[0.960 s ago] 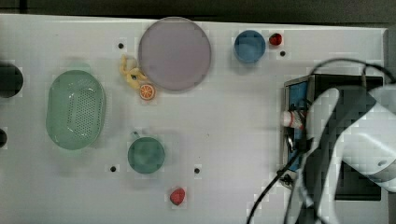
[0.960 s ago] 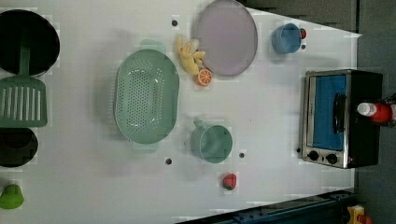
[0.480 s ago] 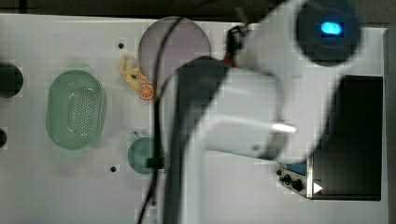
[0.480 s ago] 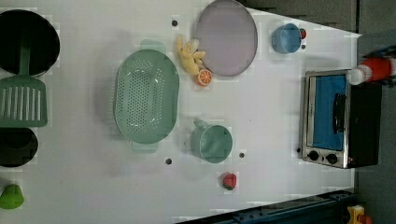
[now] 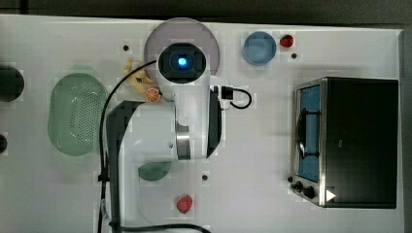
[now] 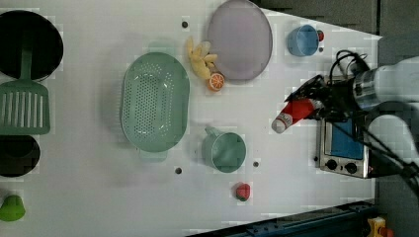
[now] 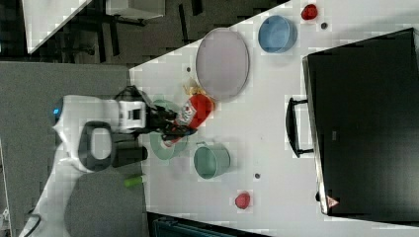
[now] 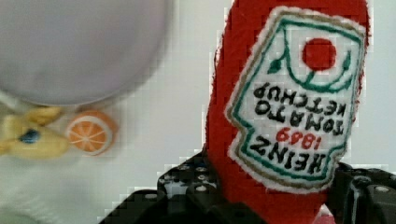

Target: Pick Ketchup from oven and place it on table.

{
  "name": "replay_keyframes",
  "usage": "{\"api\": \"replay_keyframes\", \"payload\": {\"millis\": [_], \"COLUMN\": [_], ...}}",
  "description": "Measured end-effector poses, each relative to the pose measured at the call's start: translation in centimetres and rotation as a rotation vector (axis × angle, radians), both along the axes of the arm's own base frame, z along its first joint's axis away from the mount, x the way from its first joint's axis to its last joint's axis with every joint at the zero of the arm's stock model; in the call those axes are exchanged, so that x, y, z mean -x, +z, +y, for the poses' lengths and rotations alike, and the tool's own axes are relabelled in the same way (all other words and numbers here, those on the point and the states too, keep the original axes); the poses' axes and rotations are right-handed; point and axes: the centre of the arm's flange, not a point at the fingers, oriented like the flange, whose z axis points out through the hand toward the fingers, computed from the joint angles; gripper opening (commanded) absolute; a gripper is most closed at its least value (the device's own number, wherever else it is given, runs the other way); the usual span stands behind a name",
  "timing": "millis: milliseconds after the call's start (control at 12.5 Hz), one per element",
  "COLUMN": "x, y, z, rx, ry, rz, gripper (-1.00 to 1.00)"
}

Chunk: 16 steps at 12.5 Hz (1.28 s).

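The Ketchup (image 8: 289, 107) is a red bottle with a white-and-green label, and my gripper (image 8: 275, 200) is shut on its lower body. In the left view the Ketchup (image 6: 296, 112) hangs tilted over the white table (image 6: 276, 187), white cap pointing toward the left view's left, with the gripper (image 6: 318, 103) behind it. In the right view the gripper (image 7: 170, 123) holds the Ketchup (image 7: 195, 112) beside the purple plate. The oven (image 5: 359, 141) stands at the top view's right, black top, bluish glass door and dark handle. My arm hides the bottle in the top view.
A purple plate (image 6: 239, 39), a banana toy (image 6: 200, 61) and an orange slice (image 6: 216, 81) lie near the bottle. A teal cup (image 6: 225, 150), a green colander (image 6: 154, 101), a blue bowl (image 5: 259, 48) and a red strawberry toy (image 5: 184, 204) also sit on the table.
My arm has swung from the oven toward the top view's left, over the table's middle. The Ketchup travelled with it, away from the oven, still gripped.
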Motion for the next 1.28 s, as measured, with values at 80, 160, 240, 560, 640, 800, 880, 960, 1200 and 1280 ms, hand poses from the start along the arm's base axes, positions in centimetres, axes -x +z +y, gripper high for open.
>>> {"api": "replay_keyframes", "payload": {"millis": [80, 160, 240, 560, 640, 800, 880, 960, 1200, 1280], "x": [1.0, 1.0, 1.3, 1.4, 0.9, 1.0, 1.6, 2.0, 6.0, 5.9], "y": [-1.4, -1.7, -2.3, -3.9, -4.6, -7.9, -10.4, -13.0, -18.9, -17.9], "z": [-1.6, -2.8, -4.9, -6.6, -6.7, -7.0, -7.2, -7.6, -7.0, -6.8], "rx": [0.015, 0.006, -0.001, 0.002, 0.008, 0.022, 0.029, 0.045, 0.067, 0.061], "ry": [-0.02, -0.053, -0.103, -0.142, -0.142, -0.147, -0.152, -0.154, -0.125, -0.122], "rz": [0.02, -0.007, -0.075, -0.148, -0.189, -0.176, -0.147, -0.127, -0.005, -0.014], "gripper": [0.2, 0.2, 0.2, 0.2, 0.2, 0.38, 0.59, 0.92, 1.0, 1.0]}}
